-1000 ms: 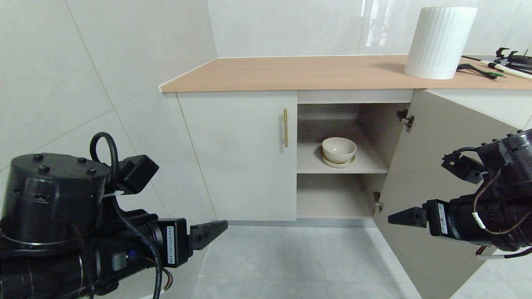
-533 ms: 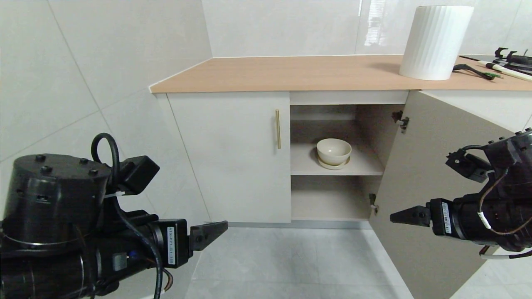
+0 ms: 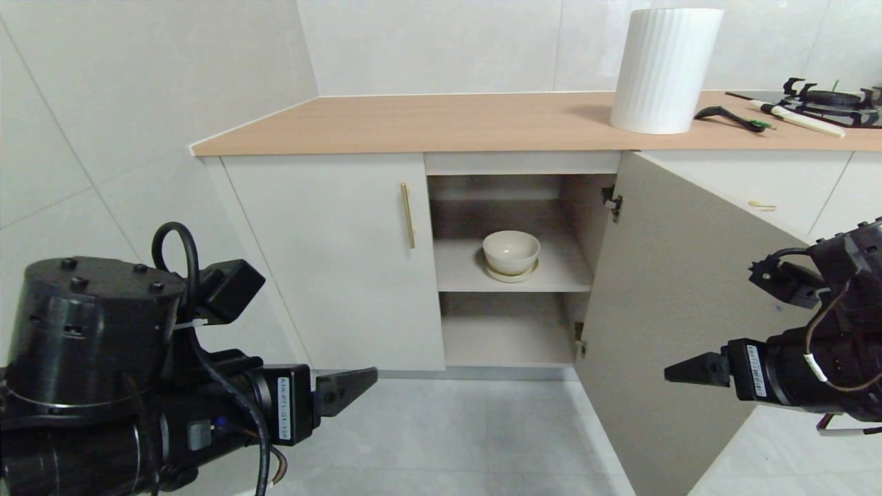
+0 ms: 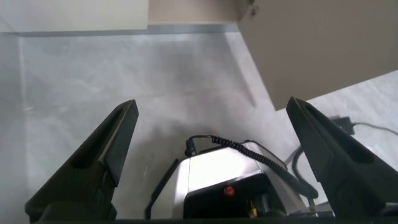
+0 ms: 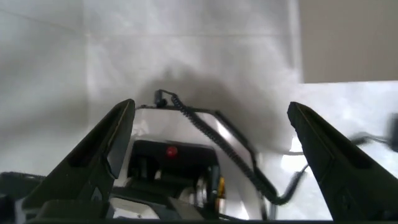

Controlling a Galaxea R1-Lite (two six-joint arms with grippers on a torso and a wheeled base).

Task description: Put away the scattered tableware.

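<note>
The cabinet (image 3: 524,162) is blocked at 9 o'clock by the closed door (image 3: 337,262) and flanked at 3 o'clock by the open door (image 3: 661,310). On the upper shelf (image 3: 568,272), the middle is taken by a bowl (image 3: 510,249), with room left at its 3 o'clock. The lower compartment (image 3: 506,337) is left free.

Off-task surroundings: what you have on and around the counter

Your head view shows a wooden countertop (image 3: 448,124) running along pale wall tiles (image 3: 138,83). A tall white ribbed cylinder (image 3: 665,69) stands upright on it. Just beside that lies a black-handled utensil (image 3: 723,116), then a pale-handled tool (image 3: 792,117), with a black stove grate (image 3: 827,103) at the far right end. Below the counter you see a closed cabinet door (image 3: 331,255) with an upright brass handle (image 3: 408,215) on its right edge. Grey floor tiles (image 3: 468,434) lie in front.
</note>
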